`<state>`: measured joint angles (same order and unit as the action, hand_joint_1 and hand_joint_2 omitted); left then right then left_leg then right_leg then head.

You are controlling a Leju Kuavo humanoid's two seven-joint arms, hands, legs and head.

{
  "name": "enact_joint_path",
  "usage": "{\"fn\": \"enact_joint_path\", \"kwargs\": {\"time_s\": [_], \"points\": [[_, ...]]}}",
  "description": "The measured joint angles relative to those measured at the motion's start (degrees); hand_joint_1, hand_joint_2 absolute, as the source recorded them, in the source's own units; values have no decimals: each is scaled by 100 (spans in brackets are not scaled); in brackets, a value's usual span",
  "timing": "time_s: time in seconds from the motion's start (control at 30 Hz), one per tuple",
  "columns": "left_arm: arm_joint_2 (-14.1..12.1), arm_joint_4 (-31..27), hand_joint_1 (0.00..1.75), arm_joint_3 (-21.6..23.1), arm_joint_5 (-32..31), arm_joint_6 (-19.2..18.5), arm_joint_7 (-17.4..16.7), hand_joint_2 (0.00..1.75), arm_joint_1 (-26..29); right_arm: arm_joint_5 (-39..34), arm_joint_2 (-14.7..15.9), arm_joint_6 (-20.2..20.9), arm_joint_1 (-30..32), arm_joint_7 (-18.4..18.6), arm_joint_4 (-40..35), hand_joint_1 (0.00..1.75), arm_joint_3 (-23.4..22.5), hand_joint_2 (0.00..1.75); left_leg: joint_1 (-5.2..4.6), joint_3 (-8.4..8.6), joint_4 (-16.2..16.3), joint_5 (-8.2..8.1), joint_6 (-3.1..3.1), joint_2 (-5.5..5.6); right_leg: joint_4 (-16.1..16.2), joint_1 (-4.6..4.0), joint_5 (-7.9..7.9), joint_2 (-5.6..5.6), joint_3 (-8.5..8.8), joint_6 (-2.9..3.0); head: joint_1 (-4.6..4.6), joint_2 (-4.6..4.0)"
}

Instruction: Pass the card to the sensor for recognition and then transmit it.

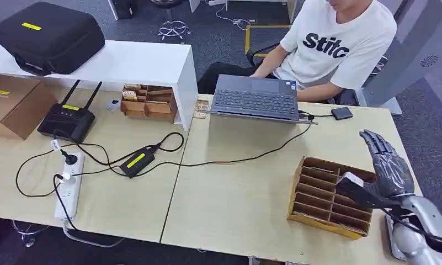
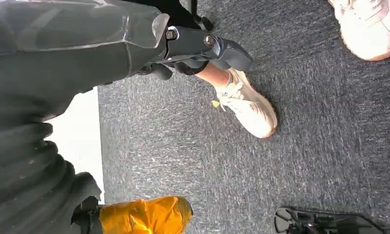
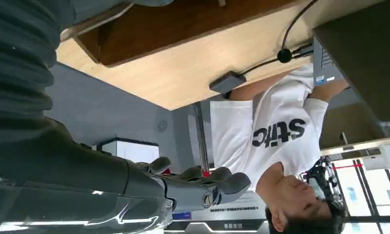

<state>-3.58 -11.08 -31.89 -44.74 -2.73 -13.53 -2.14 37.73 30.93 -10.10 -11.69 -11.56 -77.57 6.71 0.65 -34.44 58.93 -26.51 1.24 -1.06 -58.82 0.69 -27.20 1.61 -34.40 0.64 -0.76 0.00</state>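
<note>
— Where is the right hand (image 1: 387,168)?

— At the right end of the pale wood-grain counter (image 1: 235,199), above a cardboard rack (image 1: 318,220) of narrow slanted slots. Its dark, jointed fingers (image 1: 373,141) stand straight and slightly apart, pointing away from the robot. The black wrist camera reaches across the rack's top corner.

— And the card?

— A small, pale, flat patch (image 1: 349,178) shows at the wrist camera's end, over the rack's upper slots. It is part of the camera, not the card. I cannot tell whether the card sits in a slot. In the right wrist view the fingers (image 3: 217,183) lie long and nearly straight, with nothing visible in them.

— The sensor?

— A small, flat black box with rounded corners (image 1: 341,113) lies near the counter's far edge, just right of the grey open laptop (image 1: 257,99), and a thin black cable runs from it. It is well apart from the hand. A person in a white printed T-shirt (image 1: 329,49) sits behind the laptop.

— The left hand?

— The left hand (image 2: 202,48) hangs over rough grey carpet (image 2: 183,156). A grey jointed finger sticks out and the other fingers are beside and beneath it. I cannot tell whether they are closed. A pale laced shoe (image 2: 246,107) rests on the carpet just beyond.
</note>
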Motion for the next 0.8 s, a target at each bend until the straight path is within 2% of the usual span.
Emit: {"fn": "enact_joint_path", "kwargs": {"time_s": [0.8], "points": [[0, 0, 0, -146, -64, -2, 0, 175, -1, -107, -101, -216, 85, -59, 120, 0, -44, 175, 0, 2, 0, 0, 0, -1, 0, 0, 0, -1, 0, 0, -2, 0]]}}
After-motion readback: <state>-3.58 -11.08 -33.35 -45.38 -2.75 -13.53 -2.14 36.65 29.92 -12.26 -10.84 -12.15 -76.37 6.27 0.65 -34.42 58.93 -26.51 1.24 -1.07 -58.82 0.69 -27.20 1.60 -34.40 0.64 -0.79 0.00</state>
